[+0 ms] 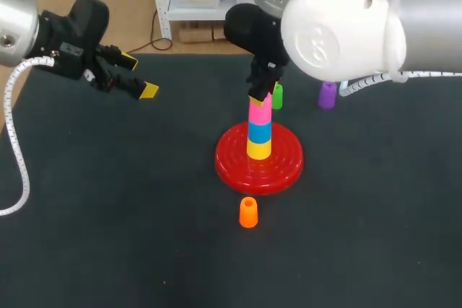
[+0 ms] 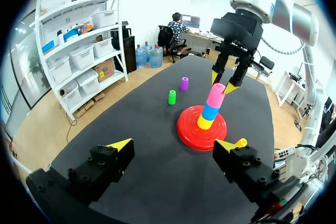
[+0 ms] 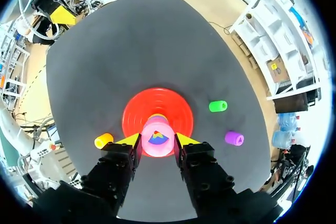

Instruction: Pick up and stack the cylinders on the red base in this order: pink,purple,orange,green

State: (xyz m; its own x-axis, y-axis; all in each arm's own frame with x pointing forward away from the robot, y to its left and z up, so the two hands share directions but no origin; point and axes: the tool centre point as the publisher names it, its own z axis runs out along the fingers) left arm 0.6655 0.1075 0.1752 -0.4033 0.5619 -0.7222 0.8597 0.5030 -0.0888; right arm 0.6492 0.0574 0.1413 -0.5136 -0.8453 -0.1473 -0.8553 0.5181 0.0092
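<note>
Just right of the frame's centre in the head view, the red base (image 1: 278, 167) sits on the dark table (image 1: 108, 214) and carries a stack of three: a yellow cylinder (image 1: 258, 150) at the bottom, a blue cylinder (image 1: 259, 132) on it, and the pink cylinder (image 1: 260, 113) on top. The right gripper (image 3: 157, 140) comes down from the upper right onto the stack. Its yellow-tipped fingers (image 3: 185, 139) press the pink cylinder from both sides, so it grips that piece. The green cylinder (image 1: 276, 96) stands just behind the stack, the purple cylinder (image 1: 328, 95) further right near the upper middle, and the orange cylinder (image 1: 247, 212) in front of the base, below centre. All three are on the table, apart from the base. The left gripper (image 1: 139, 76) hangs at the upper left, well apart from everything — its fingers spread wide with nothing between them.
</note>
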